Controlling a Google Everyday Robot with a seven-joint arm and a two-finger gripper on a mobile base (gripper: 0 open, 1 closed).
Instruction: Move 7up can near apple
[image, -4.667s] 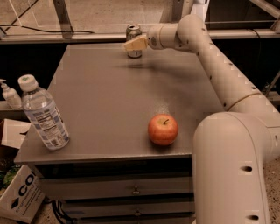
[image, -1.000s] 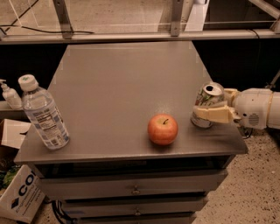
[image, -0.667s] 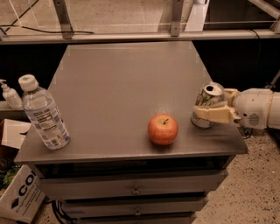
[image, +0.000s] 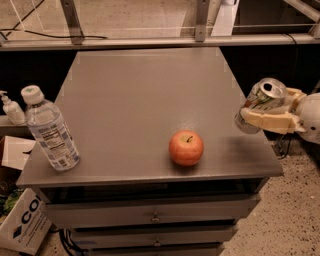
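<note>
Landmark: round red-orange apple (image: 186, 147) with a short dark stem, standing on the grey metal worktop (image: 145, 95), close to its front edge and a little right of centre.

Right of the apple, at the worktop's right edge: small silvery-white aluminium 7up can (image: 261, 99) with green and red marks. It is tilted, silver top leaning away from the apple, base end nearer to it. The lid faces up and outward; cannot tell if it is opened. The can is apart from the apple, with bare worktop between them. The base does not touch the worktop.

The cream-coloured end effector (image: 251, 114) reaches in from the right of the apple and is clamped on the can, one finger (image: 270, 121) lying across the can's lower side.

Far left of the apple, near the front left corner: clear plastic water bottle (image: 50, 131), upright, white cap on, printed label around the middle. Fill level not readable.

Beyond the bottle, off the worktop: small white pump bottle (image: 11, 108).

Below the apple: drawers (image: 155, 216), shut. Lower left on the floor: white cardboard box (image: 24, 221), contents not visible.
</note>
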